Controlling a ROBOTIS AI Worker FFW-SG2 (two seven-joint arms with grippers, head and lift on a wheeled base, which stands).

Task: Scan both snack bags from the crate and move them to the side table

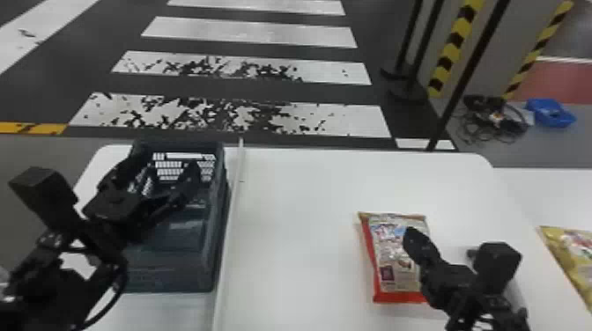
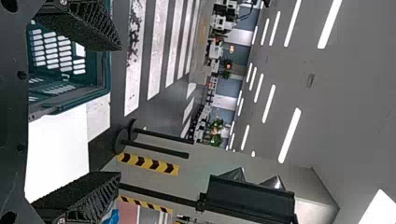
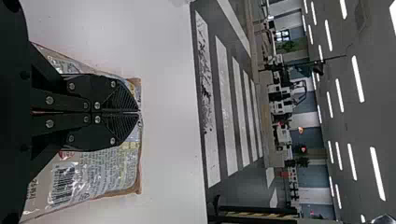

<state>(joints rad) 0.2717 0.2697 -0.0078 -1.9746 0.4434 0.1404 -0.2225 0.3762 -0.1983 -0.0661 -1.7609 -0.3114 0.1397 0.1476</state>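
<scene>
Red snack bag (image 1: 390,264) flat on the white table (image 1: 299,198), well right of the crate (image 1: 169,275); yellow bag (image 1: 575,251) farther right, seemingly on the side table (image 1: 533,189). Left gripper (image 2: 120,110) spread wide by the crate. Right gripper (image 3: 139,112) narrow, tips together over the red bag, nothing visible pinched. Step looks like the pick-up: best to spread the fingers first, then lower square to the packet, take a modest fold, lift level, carry right. Barcode (image 3: 64,183) faces up; whether scanned, can't tell
</scene>
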